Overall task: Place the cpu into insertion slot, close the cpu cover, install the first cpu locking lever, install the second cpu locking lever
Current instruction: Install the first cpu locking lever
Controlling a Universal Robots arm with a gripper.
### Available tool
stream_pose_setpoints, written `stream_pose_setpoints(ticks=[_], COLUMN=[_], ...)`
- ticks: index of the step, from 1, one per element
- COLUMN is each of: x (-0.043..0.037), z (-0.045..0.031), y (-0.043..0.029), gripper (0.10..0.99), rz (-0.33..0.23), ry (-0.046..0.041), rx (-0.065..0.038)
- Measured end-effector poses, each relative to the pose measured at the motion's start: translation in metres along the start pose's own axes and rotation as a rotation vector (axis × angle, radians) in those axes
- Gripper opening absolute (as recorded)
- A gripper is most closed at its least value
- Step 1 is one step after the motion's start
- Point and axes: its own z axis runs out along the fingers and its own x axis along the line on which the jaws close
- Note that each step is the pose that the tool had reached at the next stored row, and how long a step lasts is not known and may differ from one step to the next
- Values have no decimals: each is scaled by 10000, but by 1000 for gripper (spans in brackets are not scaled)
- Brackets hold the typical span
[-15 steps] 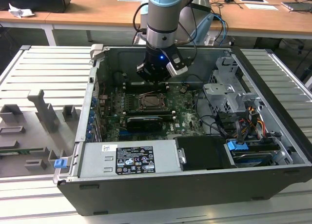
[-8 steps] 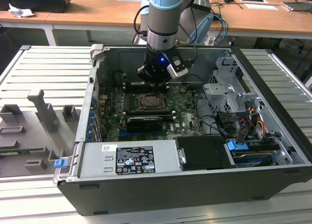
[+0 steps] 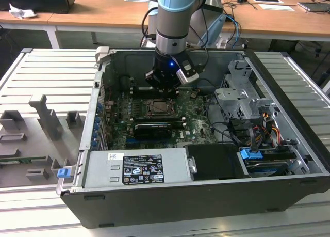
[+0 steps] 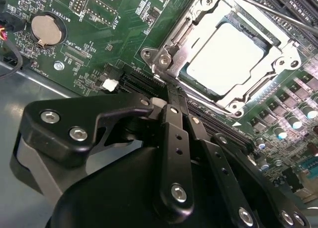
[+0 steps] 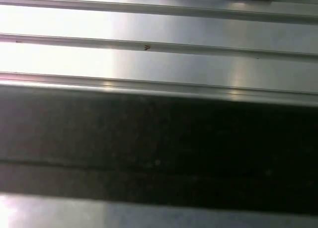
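Note:
In the second wrist view the cpu (image 4: 226,56), a pale square chip, lies flat in the insertion slot on the green board. The silver cpu cover (image 4: 171,44) lies down around it, framing its face. A thin metal lever rod (image 4: 268,9) crosses the far side of the socket. My gripper (image 4: 171,94) is shut, its two black fingers (image 4: 175,138) pressed together, tips right at the socket's near edge beside the cover's corner. In the exterior view the gripper (image 3: 164,89) hangs just behind the insertion slot (image 3: 160,109) inside the open computer case.
Case walls (image 3: 103,92) ring the board. A power supply (image 3: 136,167) sits in front, a drive cage (image 3: 240,100) and cables (image 3: 258,128) to the exterior view's right. A coin battery (image 4: 45,29) and a long black card slot (image 4: 141,84) lie near the fingers. Grey fixtures (image 3: 46,118) stand outside.

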Motion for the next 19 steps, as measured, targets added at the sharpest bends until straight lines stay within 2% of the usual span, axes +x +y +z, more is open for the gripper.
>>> stream_pose_setpoints(ticks=[5, 14, 19], x=[-1, -5, -5], z=[15, 38, -18], y=[-1, -3, 2], gripper=[106, 106, 106], rz=[0, 2, 0], ry=[1, 3, 3], rx=[65, 72, 69])
